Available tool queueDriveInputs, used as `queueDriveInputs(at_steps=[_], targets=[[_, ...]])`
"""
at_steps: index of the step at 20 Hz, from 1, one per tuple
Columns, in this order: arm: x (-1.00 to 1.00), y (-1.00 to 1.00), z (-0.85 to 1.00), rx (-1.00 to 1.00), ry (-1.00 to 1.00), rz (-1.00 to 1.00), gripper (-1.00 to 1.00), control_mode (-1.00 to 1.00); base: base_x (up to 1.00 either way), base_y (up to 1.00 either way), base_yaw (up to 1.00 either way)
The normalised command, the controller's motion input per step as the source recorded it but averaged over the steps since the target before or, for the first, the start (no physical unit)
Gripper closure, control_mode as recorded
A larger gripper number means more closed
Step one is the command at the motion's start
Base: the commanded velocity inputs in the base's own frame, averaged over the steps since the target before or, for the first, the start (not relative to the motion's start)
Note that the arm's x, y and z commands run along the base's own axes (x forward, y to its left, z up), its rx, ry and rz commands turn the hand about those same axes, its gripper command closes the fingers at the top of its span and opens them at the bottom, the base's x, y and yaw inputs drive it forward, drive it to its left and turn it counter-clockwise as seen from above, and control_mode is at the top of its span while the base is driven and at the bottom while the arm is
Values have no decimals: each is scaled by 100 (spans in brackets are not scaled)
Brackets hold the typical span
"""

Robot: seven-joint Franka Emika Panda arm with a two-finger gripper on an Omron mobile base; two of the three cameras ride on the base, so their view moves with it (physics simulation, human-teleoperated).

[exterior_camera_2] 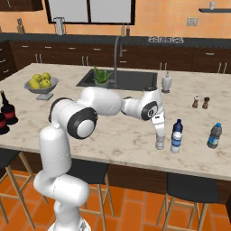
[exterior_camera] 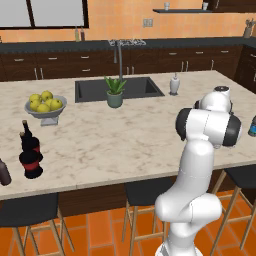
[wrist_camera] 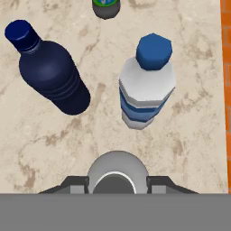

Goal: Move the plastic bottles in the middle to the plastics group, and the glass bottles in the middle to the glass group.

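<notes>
My gripper (exterior_camera_2: 159, 136) points down over the counter's near right part, shut on the plain plastic bottle (exterior_camera_2: 159, 144). In the hand view its grey cap (wrist_camera: 117, 175) sits between my fingertips (wrist_camera: 74, 182). The bottle's base is at or just above the counter. The blue-labelled plastic bottle (exterior_camera_2: 176, 136) (wrist_camera: 146, 83) stands upright right beside it. Farther right stands the dark-blue bottle (exterior_camera_2: 214, 135) (wrist_camera: 47, 67) of the plastics group. Two black glass bottles with red bands (exterior_camera: 29, 140) (exterior_camera: 32, 162) stand together at the far left, next to a stubby dark-brown bottle (exterior_camera: 4, 172).
A fruit bowl (exterior_camera: 46, 105), a potted plant (exterior_camera: 114, 92), the sink (exterior_camera: 135, 87) and a soap dispenser (exterior_camera_2: 167, 82) line the back half of the counter. Two small shakers (exterior_camera_2: 200, 102) stand behind the bottles. The counter's front edge (wrist_camera: 223, 90) is close by. A grey bottle with a green-and-blue label stands beyond the bottles.
</notes>
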Motion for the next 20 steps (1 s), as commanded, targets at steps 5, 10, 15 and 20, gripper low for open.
queueDriveInputs(at_steps=[5, 10, 15, 20], targets=[[37, -25, 0, 0, 0, 0, 100, -100, 0, 0, 0], [8, -13, -1, 2, -7, 0, 100, -100, 0, 0, 0], [0, -6, -1, 2, -2, 0, 100, -100, 0, 0, 0], [0, 0, 0, 0, 0, 0, -100, -100, 0, 0, 0]])
